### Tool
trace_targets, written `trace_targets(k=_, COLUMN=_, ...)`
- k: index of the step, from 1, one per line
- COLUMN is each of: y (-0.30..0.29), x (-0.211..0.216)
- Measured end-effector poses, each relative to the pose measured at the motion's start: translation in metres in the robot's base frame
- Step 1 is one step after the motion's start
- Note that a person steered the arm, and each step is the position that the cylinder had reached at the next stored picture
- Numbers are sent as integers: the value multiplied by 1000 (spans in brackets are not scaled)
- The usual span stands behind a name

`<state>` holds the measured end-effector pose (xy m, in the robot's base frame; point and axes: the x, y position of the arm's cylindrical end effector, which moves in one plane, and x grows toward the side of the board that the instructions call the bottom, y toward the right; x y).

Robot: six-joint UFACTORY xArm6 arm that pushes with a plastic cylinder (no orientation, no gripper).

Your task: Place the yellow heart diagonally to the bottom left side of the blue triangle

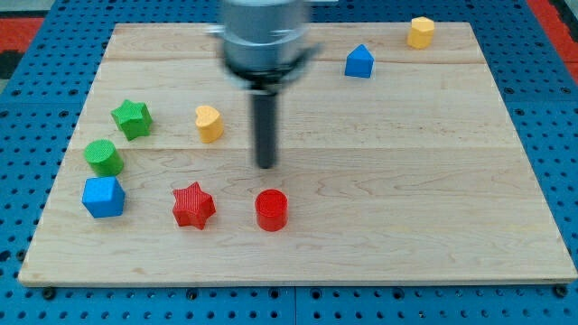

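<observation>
The yellow heart [209, 123] lies on the wooden board at centre left. The blue triangle [359, 61] sits near the view's top, right of centre. My tip [265, 165] rests on the board to the right of the yellow heart and a little below it, apart from it. It is above the red cylinder [271, 209] and far to the lower left of the blue triangle.
A green star [132, 118], a green cylinder [104, 157] and a blue cube [102, 197] stand along the view's left. A red star [192, 205] lies at the bottom centre left. A yellow hexagon block [420, 32] sits at the top right.
</observation>
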<state>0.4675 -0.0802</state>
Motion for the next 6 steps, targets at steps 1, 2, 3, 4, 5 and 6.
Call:
trace_targets(k=1, y=-55, x=-44)
trace_targets(k=2, y=-23, x=-64)
trace_targets(k=3, y=24, x=-68)
trace_targets(k=4, y=-59, x=-49)
trace_targets(k=5, y=-57, x=-73)
trace_targets(k=6, y=-26, x=-88)
